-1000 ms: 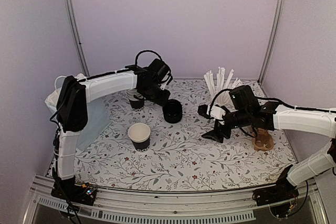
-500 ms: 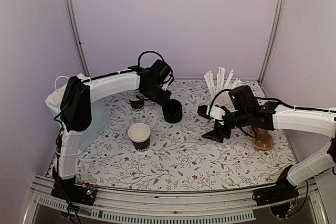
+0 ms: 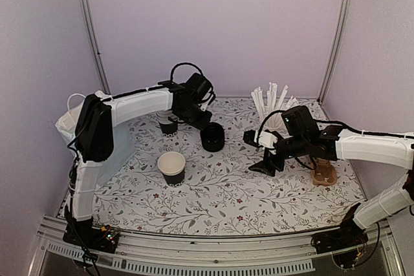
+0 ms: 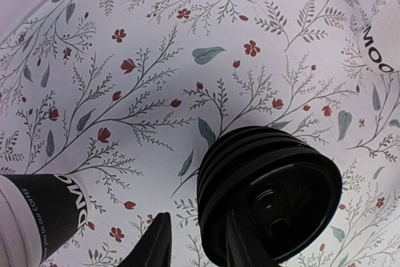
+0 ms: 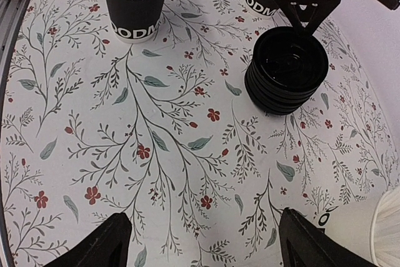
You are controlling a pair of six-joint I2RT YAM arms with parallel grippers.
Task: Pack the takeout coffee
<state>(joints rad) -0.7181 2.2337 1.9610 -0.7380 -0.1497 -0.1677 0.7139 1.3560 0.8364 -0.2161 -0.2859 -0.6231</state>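
Top external view: towards the near-left part of the flower-patterned table stands the takeout coffee, a single small black paper cup with whitish rim and inside, upright, uncovered and touched by neither arm. To its right, past the table's middle, the right gripper hangs over bare cloth, jaws spread wide and holding nothing. A brown cardboard carrier lies near the right edge.

Farther back at mid-table is a stack of round black plastic lids. The left gripper is over it with jaws partly apart; in the left wrist view its fingers straddle the stack's rim, one over the top lid, the other outside the wall with cloth showing between.

A nested stack of black cups stands just left of the lids. A white cup of paper-wrapped straws stands at the far edge.
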